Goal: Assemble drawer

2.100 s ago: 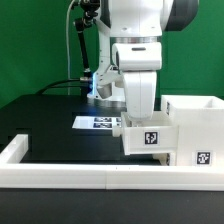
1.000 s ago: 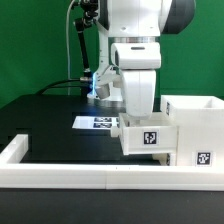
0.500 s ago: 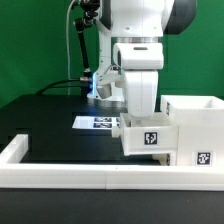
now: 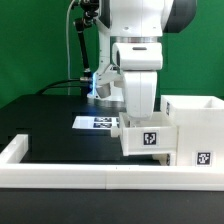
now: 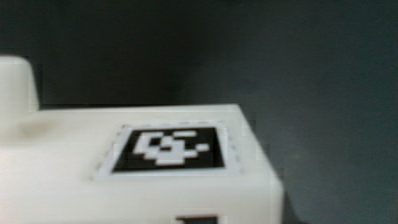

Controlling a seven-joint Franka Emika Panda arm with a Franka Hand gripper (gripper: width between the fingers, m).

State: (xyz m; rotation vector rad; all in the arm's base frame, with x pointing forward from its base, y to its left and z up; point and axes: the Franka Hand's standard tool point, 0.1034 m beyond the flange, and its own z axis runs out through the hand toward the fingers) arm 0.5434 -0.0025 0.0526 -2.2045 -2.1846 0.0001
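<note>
A white drawer tray (image 4: pixel 150 140) with a black-and-white tag on its front sits against the left side of the tall white casing (image 4: pixel 196 118) at the exterior view's right. The casing carries its own tag low down. My gripper (image 4: pixel 140 110) reaches straight down into the tray from above, and its fingers are hidden behind the tray's wall. In the wrist view the tray's tagged face (image 5: pixel 169 148) fills the lower half, blurred and very close. No fingers show there. A second tray shows partly below the first.
The long low white border rail (image 4: pixel 80 178) runs along the front and up the left side. The marker board (image 4: pixel 98 122) lies flat on the black table behind the tray. A black cable and stand are at the back.
</note>
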